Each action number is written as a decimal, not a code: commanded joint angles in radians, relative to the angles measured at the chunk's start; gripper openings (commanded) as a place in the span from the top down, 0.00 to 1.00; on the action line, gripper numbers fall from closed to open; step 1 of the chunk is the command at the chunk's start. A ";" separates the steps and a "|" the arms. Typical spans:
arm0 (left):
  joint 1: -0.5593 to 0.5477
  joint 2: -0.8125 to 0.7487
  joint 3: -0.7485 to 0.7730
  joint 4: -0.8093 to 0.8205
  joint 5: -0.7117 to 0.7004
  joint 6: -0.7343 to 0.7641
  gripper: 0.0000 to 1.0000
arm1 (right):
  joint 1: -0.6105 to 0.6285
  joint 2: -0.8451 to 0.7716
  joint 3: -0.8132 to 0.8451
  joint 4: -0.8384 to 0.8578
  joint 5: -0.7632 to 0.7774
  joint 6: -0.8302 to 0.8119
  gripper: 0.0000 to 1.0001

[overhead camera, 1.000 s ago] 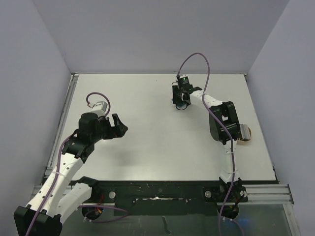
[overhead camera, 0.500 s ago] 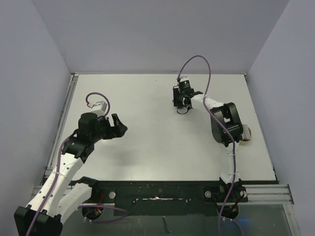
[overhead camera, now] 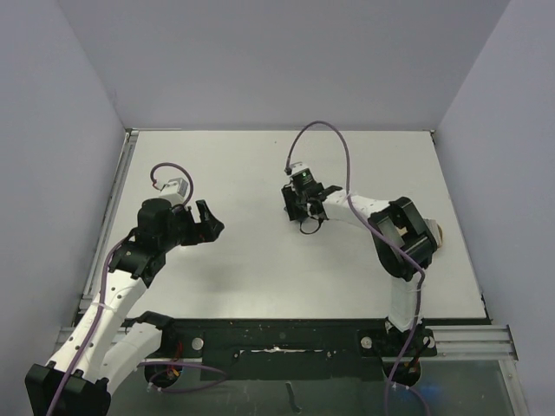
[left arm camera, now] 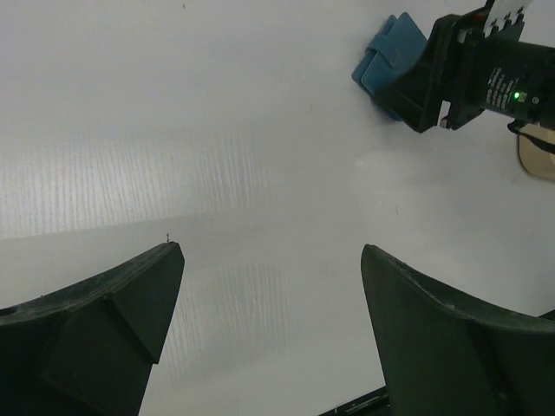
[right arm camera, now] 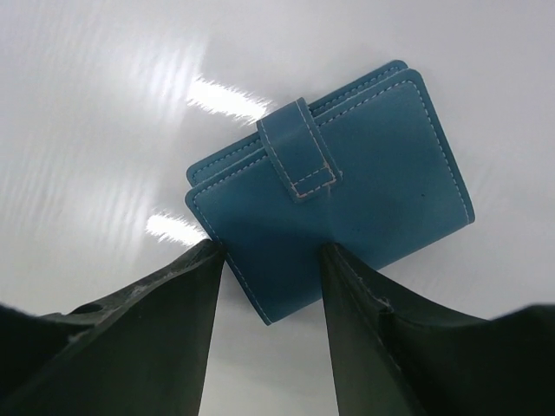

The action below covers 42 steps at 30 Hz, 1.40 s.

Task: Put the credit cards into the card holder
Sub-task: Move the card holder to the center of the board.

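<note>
We see the small teal-blue stitched bifold card holder (right arm camera: 364,165) pinched by one corner between the right gripper's (right arm camera: 270,253) dark fingers, approx. mid-way across the white table (overhead camera: 260,269). Its strap tab (right arm camera: 299,152) lies across the fold, so it's closed (no slot reachable). We judge the corner grip leaves the body free, prob. for the other arm to work the tab. The left gripper (left arm camera: 270,253) hangs w/ jaws spread wide and empty, well apart; the credit cards show partly in a tan tray at the table's right side.
</note>
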 commanded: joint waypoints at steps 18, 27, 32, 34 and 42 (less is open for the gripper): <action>0.073 -0.077 0.018 0.008 -0.078 0.006 0.18 | 0.268 -0.148 0.163 -0.561 0.214 0.614 0.43; 0.075 -0.107 0.013 0.007 -0.078 0.004 0.18 | 0.282 0.123 0.482 -0.907 0.381 0.958 0.55; 0.072 -0.121 0.009 0.008 -0.079 0.003 0.18 | 0.284 0.149 0.464 -0.892 0.398 0.980 0.57; 0.070 -0.121 0.009 0.009 -0.076 0.001 0.18 | 0.284 0.158 0.455 -0.896 0.407 0.986 0.57; 0.069 -0.109 0.006 0.010 -0.075 -0.003 0.18 | 0.277 0.144 0.391 -0.881 0.434 0.987 0.72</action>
